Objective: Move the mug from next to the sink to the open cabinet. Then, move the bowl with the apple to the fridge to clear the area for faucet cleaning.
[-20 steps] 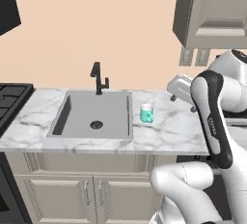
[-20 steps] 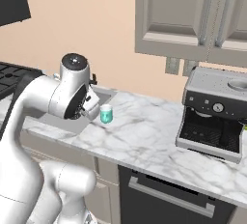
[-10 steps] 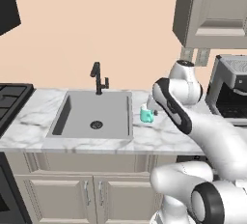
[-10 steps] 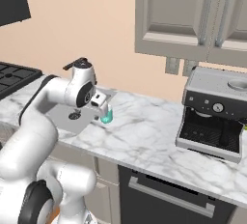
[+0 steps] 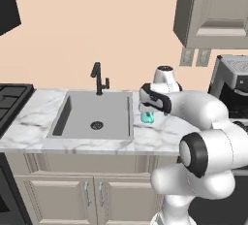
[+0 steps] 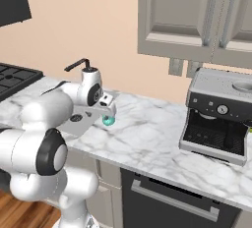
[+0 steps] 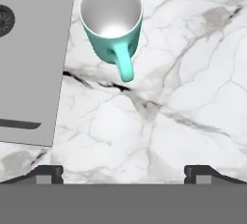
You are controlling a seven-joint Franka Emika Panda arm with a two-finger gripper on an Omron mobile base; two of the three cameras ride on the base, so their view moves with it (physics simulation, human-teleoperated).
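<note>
From the left base view, the arm bends low over the bench (image 5: 164, 136), its pincer (image 5: 147, 108) just above the mug (image 5: 147, 118) beside the sink (image 5: 94, 117).

From the right base view, the pincer (image 6: 109, 109) points down over the mug (image 6: 108, 121).

In the hand view, the fingertips (image 7: 48, 174) stand wide apart, the mug (image 7: 112, 25) upright, clear of them, its handle toward the pincer.

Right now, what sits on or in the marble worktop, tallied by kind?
Mugs: 1, the teal mug
Sinks: 1, the grey sink
Faucets: 1, the black faucet
Coffee machines: 1, the coffee machine
Total: 4
</note>
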